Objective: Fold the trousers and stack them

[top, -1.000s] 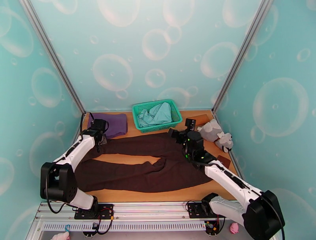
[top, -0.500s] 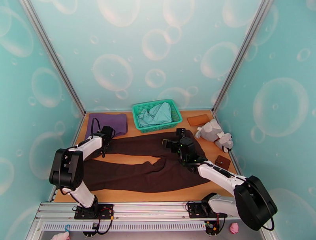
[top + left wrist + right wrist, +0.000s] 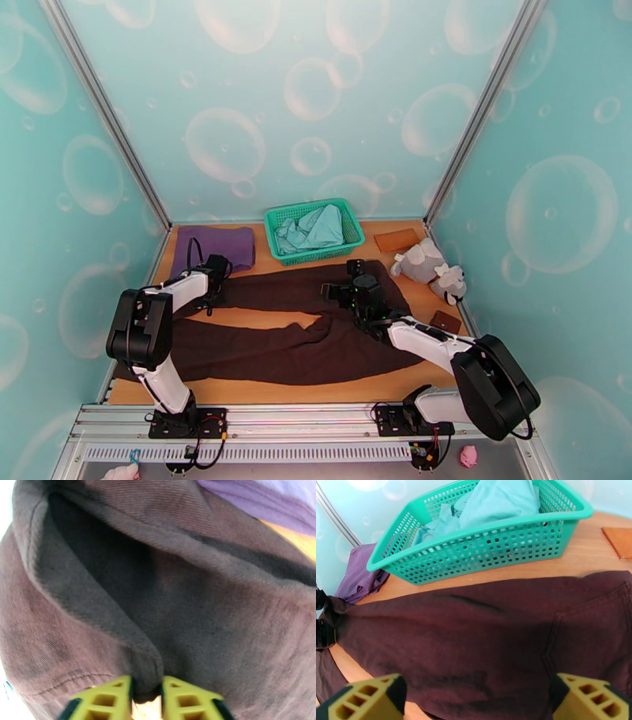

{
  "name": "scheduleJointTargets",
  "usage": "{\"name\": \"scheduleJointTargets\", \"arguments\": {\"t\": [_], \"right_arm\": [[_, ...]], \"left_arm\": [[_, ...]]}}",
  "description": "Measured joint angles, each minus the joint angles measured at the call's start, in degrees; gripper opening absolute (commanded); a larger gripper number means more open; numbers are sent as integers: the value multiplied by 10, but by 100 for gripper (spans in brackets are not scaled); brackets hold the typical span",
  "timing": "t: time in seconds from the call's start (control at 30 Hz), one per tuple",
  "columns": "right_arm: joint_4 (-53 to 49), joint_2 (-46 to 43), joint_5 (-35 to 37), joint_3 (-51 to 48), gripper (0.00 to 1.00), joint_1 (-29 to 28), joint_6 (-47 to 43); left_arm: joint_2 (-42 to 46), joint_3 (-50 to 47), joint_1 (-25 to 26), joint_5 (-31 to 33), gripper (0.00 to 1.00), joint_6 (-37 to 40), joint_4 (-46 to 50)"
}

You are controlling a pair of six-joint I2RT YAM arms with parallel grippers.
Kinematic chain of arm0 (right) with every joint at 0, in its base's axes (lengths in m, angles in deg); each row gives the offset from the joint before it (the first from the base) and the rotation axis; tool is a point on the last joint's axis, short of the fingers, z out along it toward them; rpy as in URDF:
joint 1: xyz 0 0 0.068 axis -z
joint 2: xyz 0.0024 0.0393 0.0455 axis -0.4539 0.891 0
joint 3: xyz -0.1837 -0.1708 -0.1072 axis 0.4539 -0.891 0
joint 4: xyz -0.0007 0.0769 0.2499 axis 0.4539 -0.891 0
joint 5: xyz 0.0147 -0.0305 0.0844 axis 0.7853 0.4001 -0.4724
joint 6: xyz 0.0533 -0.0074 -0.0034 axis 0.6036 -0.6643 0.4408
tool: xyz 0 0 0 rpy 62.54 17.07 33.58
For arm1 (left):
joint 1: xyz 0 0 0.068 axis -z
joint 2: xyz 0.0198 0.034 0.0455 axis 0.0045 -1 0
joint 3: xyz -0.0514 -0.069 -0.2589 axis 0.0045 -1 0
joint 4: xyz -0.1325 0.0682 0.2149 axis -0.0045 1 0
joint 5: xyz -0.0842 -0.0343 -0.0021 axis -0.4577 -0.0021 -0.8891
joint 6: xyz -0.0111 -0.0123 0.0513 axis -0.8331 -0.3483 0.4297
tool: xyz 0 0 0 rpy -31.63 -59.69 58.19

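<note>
The dark brown trousers (image 3: 300, 347) lie spread across the wooden table, legs pointing left, waist at the right. My left gripper (image 3: 209, 296) sits at the cuff of the far leg. In the left wrist view its yellow fingertips (image 3: 147, 701) are pinched on a fold of the brown trousers (image 3: 177, 610). My right gripper (image 3: 336, 289) hovers low over the upper part of the far leg. In the right wrist view it (image 3: 478, 695) stands wide open above the trousers (image 3: 474, 638), nothing between its fingers (image 3: 367, 699).
A green mesh basket (image 3: 314, 229) with a pale teal garment (image 3: 501, 499) stands at the back centre. A purple cloth (image 3: 225, 245) lies at the back left, beside the held cuff. A grey plush toy (image 3: 430, 268) and small brown items (image 3: 446, 322) sit at the right.
My left gripper moved onto the far leg's cuff and closed on it. The right arm swung left over the trousers, staying open.
</note>
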Motion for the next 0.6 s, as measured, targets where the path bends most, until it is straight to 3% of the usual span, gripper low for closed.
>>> {"name": "scheduleJointTargets", "arguments": {"t": [0.07,0.27,0.43,0.6], "right_arm": [[0,0,0,1,99,0,0],[0,0,-5,1,99,0,0],[1,28,-16,10,99,0,0],[1,65,-21,18,99,2,1]], "left_arm": [[0,0,-1,0,0,0,0],[40,-5,-9,5,0,-5,22],[143,5,-11,22,0,-5,81],[247,85,-11,45,0,-12,160]]}}
